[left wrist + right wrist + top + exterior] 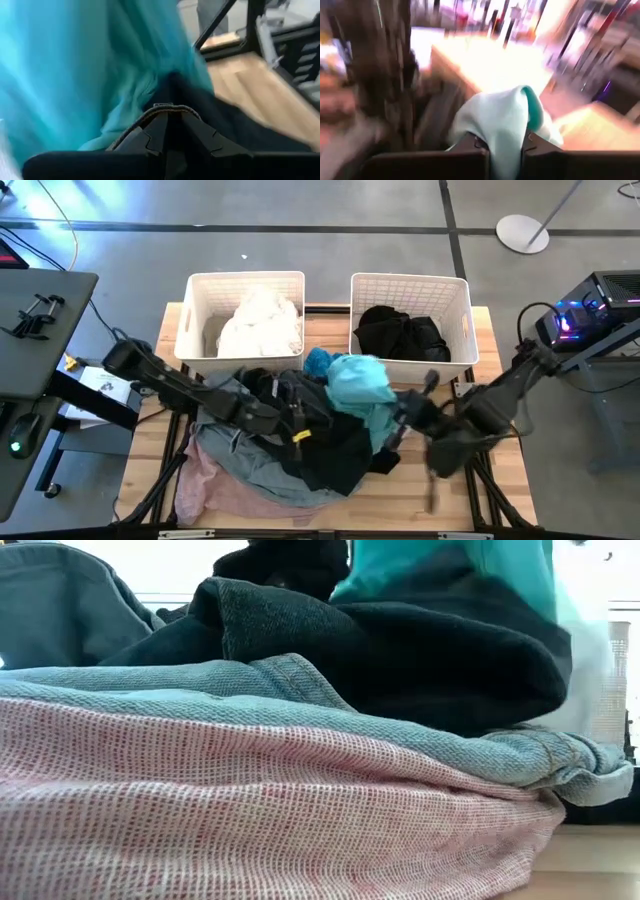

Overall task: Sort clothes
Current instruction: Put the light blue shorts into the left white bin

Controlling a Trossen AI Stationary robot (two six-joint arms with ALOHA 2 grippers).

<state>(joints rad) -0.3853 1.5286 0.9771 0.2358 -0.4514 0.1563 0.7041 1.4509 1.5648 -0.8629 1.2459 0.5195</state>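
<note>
Your right gripper [505,142] pinches the teal garment [495,117] between its jaws; your left gripper [170,122] clamps a black garment's [235,120] hem.

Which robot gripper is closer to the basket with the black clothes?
Right. The right gripper sits just before the basket of black clothes, gripping teal cloth; the left gripper is over the pile.

- A light wooden slatted table [455,480] stands on a grey concrete floor [300,225].
- Left of the table sits a dark grey side desk [30,330].
- Beyond the table's far right corner lies a round white stand base [523,233].
</note>
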